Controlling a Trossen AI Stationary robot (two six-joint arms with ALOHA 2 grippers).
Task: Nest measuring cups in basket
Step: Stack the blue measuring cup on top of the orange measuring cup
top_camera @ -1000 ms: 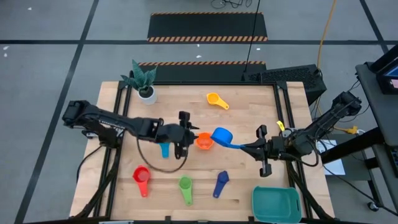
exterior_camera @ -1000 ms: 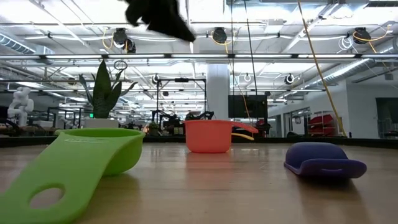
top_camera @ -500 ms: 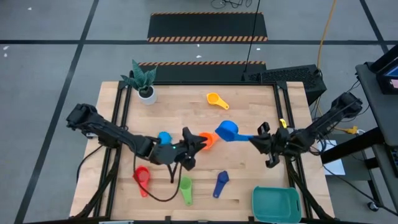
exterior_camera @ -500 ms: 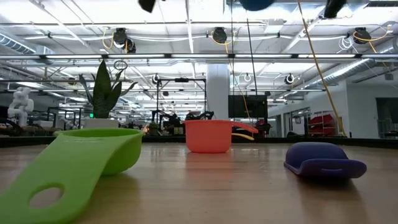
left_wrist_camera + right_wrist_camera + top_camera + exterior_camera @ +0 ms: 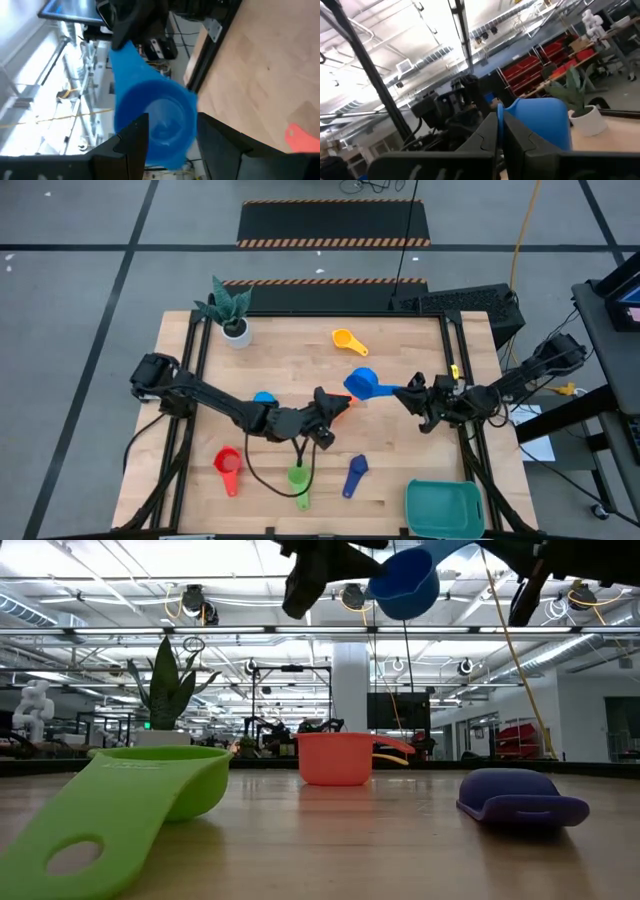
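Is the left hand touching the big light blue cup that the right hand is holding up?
Cannot tell. In the left wrist view the light blue cup sits just past the left hand, but no view shows contact or a gap plainly.

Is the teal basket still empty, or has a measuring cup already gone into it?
Empty: in the high view the basket shows only its bare teal floor, with no cup inside.

Blue cup [image 5: 362,385]; teal basket [image 5: 444,507]; dark fingers [image 5: 134,142].

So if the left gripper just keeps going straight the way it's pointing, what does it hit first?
Probably the light blue measuring cup: the left gripper points straight at its bowl, which the right gripper holds by the handle, raised off the table. Depth between them is unclear.
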